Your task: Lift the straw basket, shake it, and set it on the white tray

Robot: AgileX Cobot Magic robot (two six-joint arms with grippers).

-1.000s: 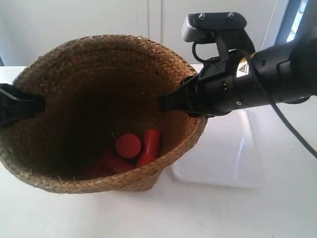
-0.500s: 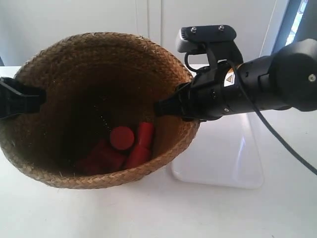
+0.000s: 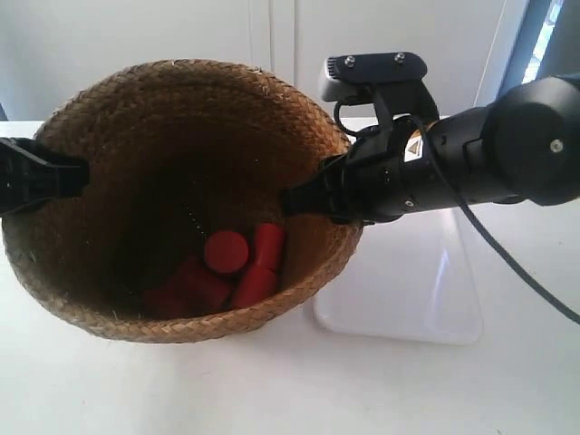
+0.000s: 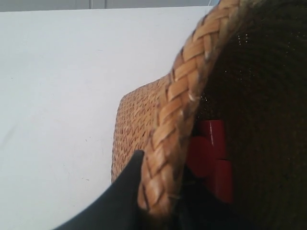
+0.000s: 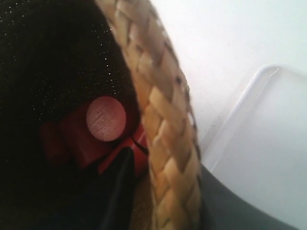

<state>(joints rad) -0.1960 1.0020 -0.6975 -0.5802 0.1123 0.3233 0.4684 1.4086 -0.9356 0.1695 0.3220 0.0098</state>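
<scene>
The brown straw basket [image 3: 136, 145] hangs above the white table, held by its rim on two sides. My left gripper [image 3: 77, 177] is shut on the rim at the exterior view's left, its outer finger against the braid [image 4: 175, 120]. My right gripper [image 3: 304, 195] is shut on the opposite rim [image 5: 165, 143], one finger inside and one outside. Several red cylinders [image 3: 231, 263] lie in the dark bottom of the basket [image 5: 105, 119]. The white tray [image 3: 408, 281] lies on the table to the basket's right, partly under the right arm.
The white table [image 3: 362, 390] spreads around the basket and tray. A pale wall and cabinet doors [image 3: 272, 36] stand behind. A window edge [image 3: 544, 36] shows at the far right.
The basket has shifted slightly left and down with both grippers on its rim. The red cylinders inside have moved along with it.
</scene>
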